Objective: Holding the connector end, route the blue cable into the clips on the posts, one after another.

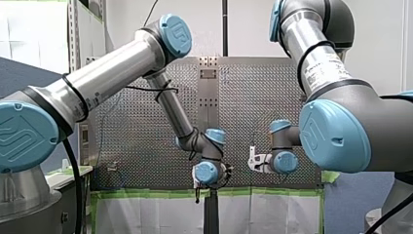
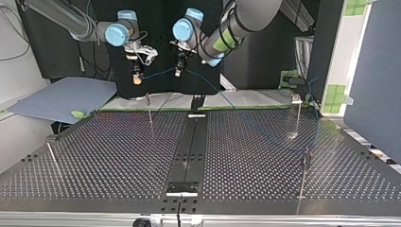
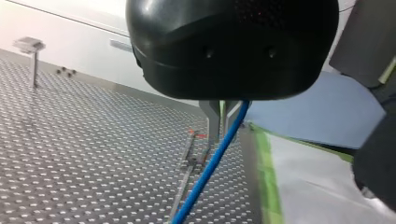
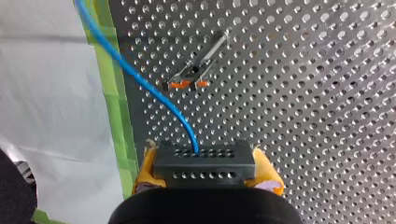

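Now both arms hang high over the far edge of the perforated table (image 2: 118, 156), in the upper middle of the top view. My right gripper (image 2: 137, 77) pinches the black connector (image 4: 204, 162) between its yellow pads (image 4: 145, 170). My left gripper (image 3: 218, 116) has its metal fingers pressed on the blue cable (image 3: 210, 168), a little way along from the connector. From there the cable runs off toward the right side of the top view.

I think the step in hand is bringing the cable to a clip. A thin post (image 4: 195, 71) with a clip stands under the grippers, just beside the green tape (image 4: 111, 70) at the table's edge. Next, I think both arms need to go down together with the cable pulled tight, so it slips into the clip.

The table's middle has lots of open room. Another post (image 2: 305, 172) stands at the lower right of the top view.
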